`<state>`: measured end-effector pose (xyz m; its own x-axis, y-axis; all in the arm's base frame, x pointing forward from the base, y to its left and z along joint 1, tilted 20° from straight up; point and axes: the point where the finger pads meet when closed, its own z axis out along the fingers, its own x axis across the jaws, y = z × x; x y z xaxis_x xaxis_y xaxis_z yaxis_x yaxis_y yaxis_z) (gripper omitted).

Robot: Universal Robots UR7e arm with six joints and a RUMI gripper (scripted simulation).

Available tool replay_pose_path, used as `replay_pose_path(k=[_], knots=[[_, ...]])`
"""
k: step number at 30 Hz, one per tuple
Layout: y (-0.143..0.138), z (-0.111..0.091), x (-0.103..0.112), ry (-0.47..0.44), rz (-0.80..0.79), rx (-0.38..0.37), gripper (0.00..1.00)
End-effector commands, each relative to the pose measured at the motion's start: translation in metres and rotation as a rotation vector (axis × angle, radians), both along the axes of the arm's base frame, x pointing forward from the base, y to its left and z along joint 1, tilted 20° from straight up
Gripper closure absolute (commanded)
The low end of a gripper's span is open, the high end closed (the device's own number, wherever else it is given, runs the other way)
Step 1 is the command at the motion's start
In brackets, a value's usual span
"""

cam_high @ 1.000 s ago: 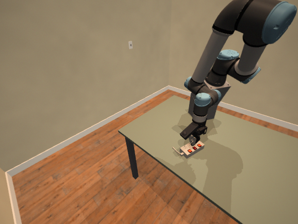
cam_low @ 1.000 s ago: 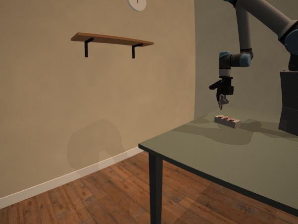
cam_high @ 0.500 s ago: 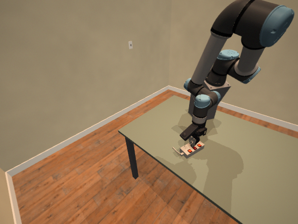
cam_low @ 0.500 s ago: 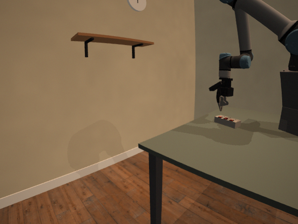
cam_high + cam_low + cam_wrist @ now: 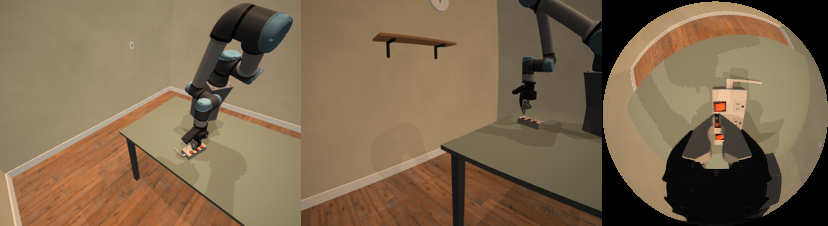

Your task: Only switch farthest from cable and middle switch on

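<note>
The power strip (image 5: pixel 194 150) lies flat and face up on the olive-green table (image 5: pixel 250 162), near the table's front edge and in front of the arm's dark pedestal (image 5: pixel 212 100). Three red switches (image 5: pixel 196 150) run in a row along its top, and a short pale cable stub (image 5: pixel 178 151) leaves one end. In the wrist view the strip (image 5: pixel 730 107) runs straight away from the camera, cable end farthest, with a bright red switch (image 5: pixel 720 106) showing beyond the fingertips.

The gripper (image 5: pixel 523 110) points straight down, its two jaws pressed together with nothing between them, the tips just above the strip's end in the exterior view (image 5: pixel 530 122); whether they touch cannot be told.

The arm's shadow spreads across the tabletop around the strip. The table stands on dark legs (image 5: pixel 458 190) over a wooden plank floor (image 5: pixel 75 175). Beige walls with white skirting enclose the room; one wall carries a wooden shelf (image 5: pixel 413 40) on black brackets and a round clock (image 5: pixel 439 4), another a small wall plate (image 5: pixel 131 45).
</note>
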<state>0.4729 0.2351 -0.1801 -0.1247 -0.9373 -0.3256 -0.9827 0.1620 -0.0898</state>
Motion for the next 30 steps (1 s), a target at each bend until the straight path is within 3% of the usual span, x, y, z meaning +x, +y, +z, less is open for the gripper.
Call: replay_pose_path(k=[1,30], knots=[[0.0022,-0.0062,0.0016,-0.001,0.000,0.000,1.00],[0.0052,-0.0153,0.0031,-0.001,0.000,0.000,1.00]])
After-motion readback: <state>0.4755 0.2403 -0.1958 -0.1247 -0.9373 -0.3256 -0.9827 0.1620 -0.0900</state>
